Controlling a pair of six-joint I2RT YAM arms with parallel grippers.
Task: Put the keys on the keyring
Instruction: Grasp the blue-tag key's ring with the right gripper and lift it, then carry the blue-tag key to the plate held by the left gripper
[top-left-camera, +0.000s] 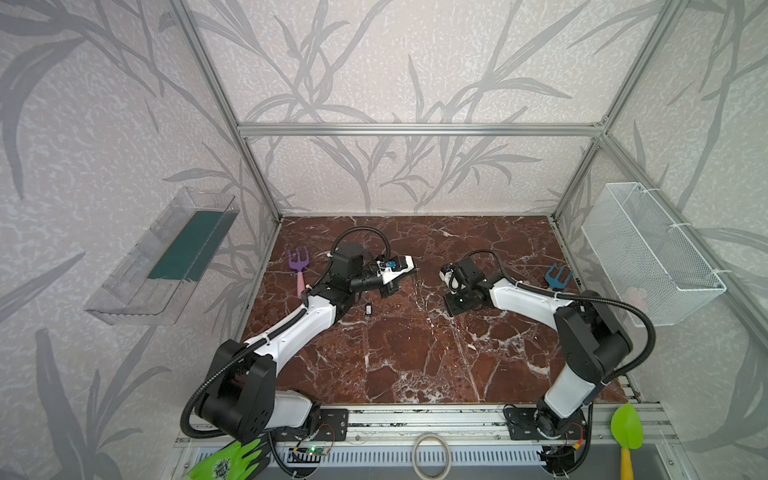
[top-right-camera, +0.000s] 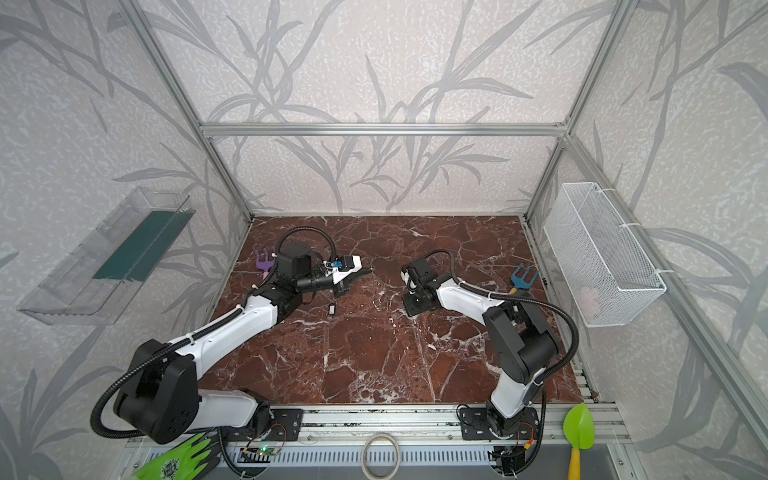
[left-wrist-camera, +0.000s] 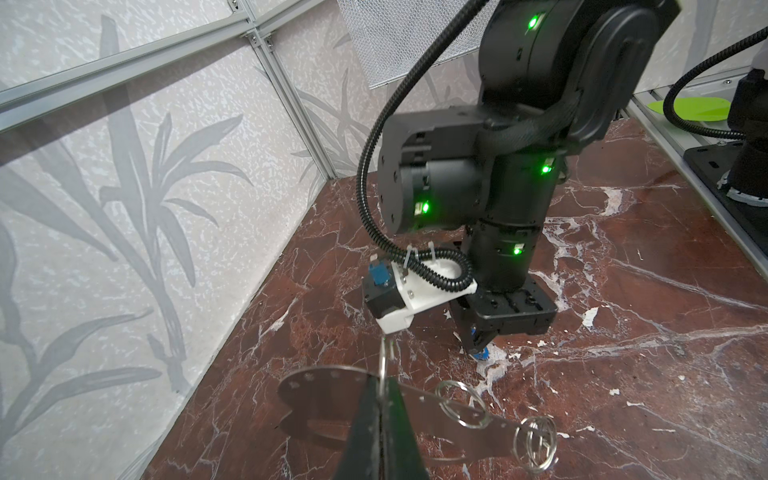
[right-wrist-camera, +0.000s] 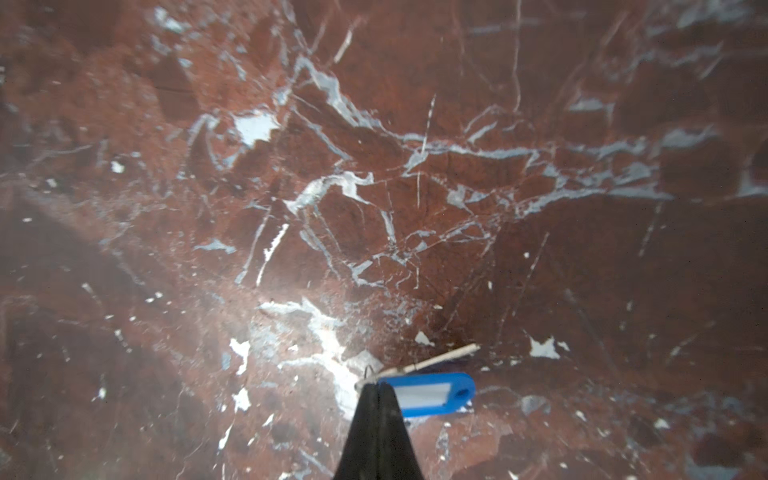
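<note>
The left end effector (left-wrist-camera: 381, 384) was pinched shut on one small loop (left-wrist-camera: 385, 361) of the keyring (left-wrist-camera: 320, 384). It held the grey plate tilted above the bench (left-wrist-camera: 623, 374), with the plate's shadow beneath it. The right end effector (right-wrist-camera: 376, 388) was down at the bench with its tips closed on the ring end of the blue-tagged key (right-wrist-camera: 432, 392), which lay flat there. The black-and-white key (top-left-camera: 368, 308) lay apart near the left arm, untouched.

The hold on the tag looked marginal, right at its edge, so a lift could let the key slip free or swing. The plate hung from a single thin loop and could pivot or slide in the jaws once the key pressed against it. The loops were fine wire, so a slight misalignment would likely send the key skidding off rather than threading on.
</note>
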